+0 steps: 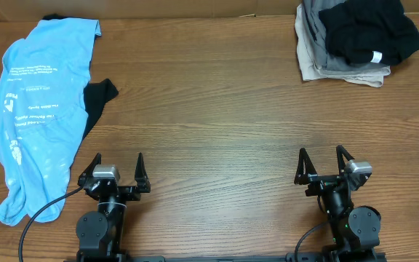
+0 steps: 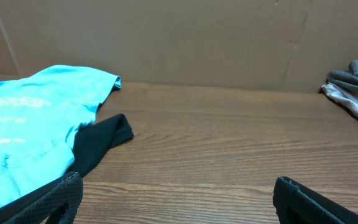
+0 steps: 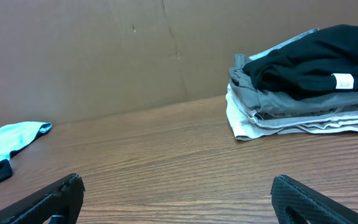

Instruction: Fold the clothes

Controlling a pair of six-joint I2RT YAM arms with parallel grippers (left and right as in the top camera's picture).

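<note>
Here we are at the near edge of the counter (image 1: 209,109), both arms low and nothing in hand. Our left end effector (image 1: 118,164) has its fingers spread wide and empty, and our right end effector (image 1: 320,159) is the same, wide and empty. The light blue T-shirt (image 1: 42,94) lies crumpled on the far left, draped over a black garment (image 1: 100,96) that pokes out beneath it, so it wants spreading flat first. Far right sits a stack of folded clothes (image 1: 344,44), tucked into that corner, we'd judge, to leave the middle free for folding. Our left arm is nearer the shirt, so that's our likely opener.
</note>
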